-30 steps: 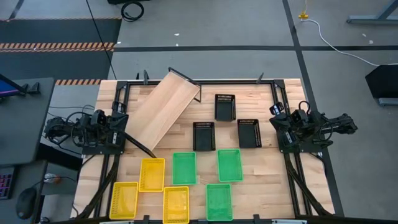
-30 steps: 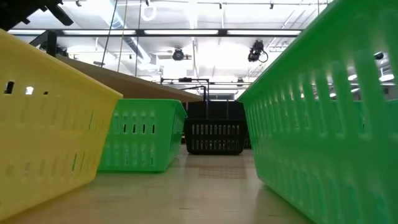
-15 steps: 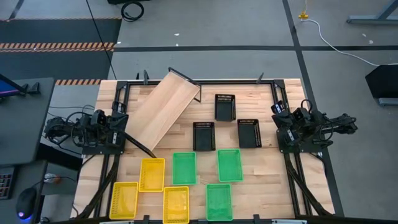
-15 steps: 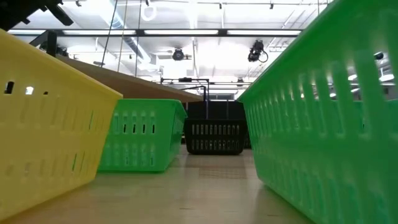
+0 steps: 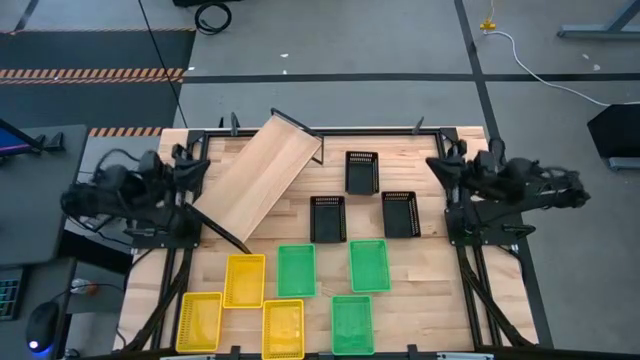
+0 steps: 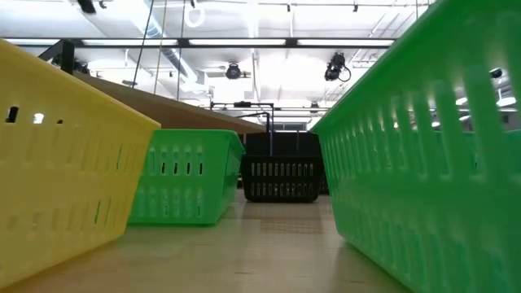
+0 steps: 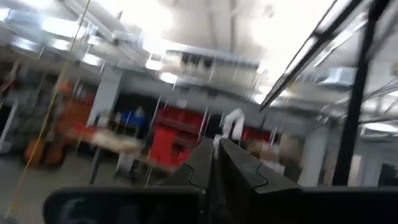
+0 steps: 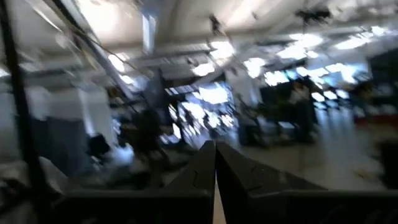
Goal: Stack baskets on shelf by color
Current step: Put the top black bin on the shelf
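Observation:
The shelf (image 5: 260, 178) is a long light-wood board lying slantwise on the far left of the table; in the low view the shelf (image 6: 163, 107) shows as a sloping brown face. Three black baskets (image 5: 362, 172) (image 5: 327, 219) (image 5: 399, 214) sit mid-table. Three green baskets (image 5: 296, 270) (image 5: 368, 265) (image 5: 352, 324) and three yellow baskets (image 5: 245, 280) (image 5: 199, 321) (image 5: 283, 328) stand near the front edge. My left gripper (image 5: 190, 160) (image 7: 214, 158) is shut, above the table's left edge by the shelf. My right gripper (image 5: 445, 162) (image 8: 215, 155) is shut, at the right edge. Both wrist views look out into the room.
Black frame rails (image 5: 470, 290) run along both sides of the table, under the arms. All baskets rest singly on their bases on the wooden tabletop (image 5: 420, 290). In the low view a yellow basket (image 6: 65, 163) and a green basket (image 6: 431, 146) stand close on either side.
Both arms have come up out of their folded positions at the table's sides. Each gripper has moved up and toward the far edge, staying shut. The baskets and the shelf have kept their places.

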